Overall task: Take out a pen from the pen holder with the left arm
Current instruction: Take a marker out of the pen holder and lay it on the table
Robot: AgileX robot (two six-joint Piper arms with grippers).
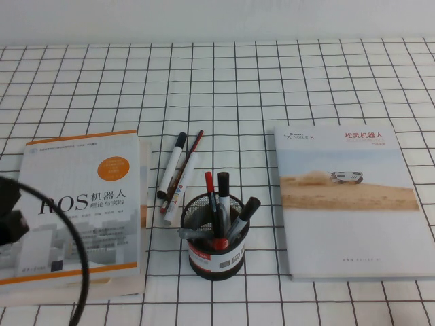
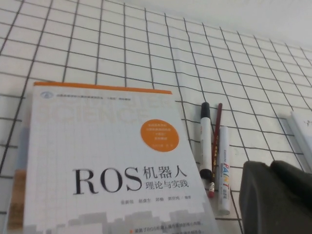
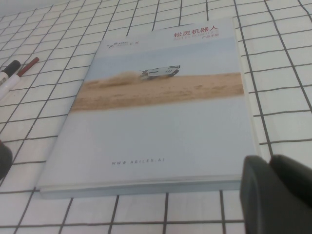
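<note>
Black mesh pen holder (image 1: 214, 255), pens (image 1: 223, 193) standing inside, sits between a ROS book (image 1: 78, 210) and a brochure (image 1: 350, 210); the left gripper (image 2: 270, 170), pressed together and empty, hangs near the book, the right gripper (image 3: 271, 168), likewise closed, beside the brochure.

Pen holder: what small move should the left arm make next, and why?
Probably swing the left gripper across toward the pen holder. It is shut and empty near the ROS book, left of the holder. The right gripper hangs near the AgileX brochure.
</note>
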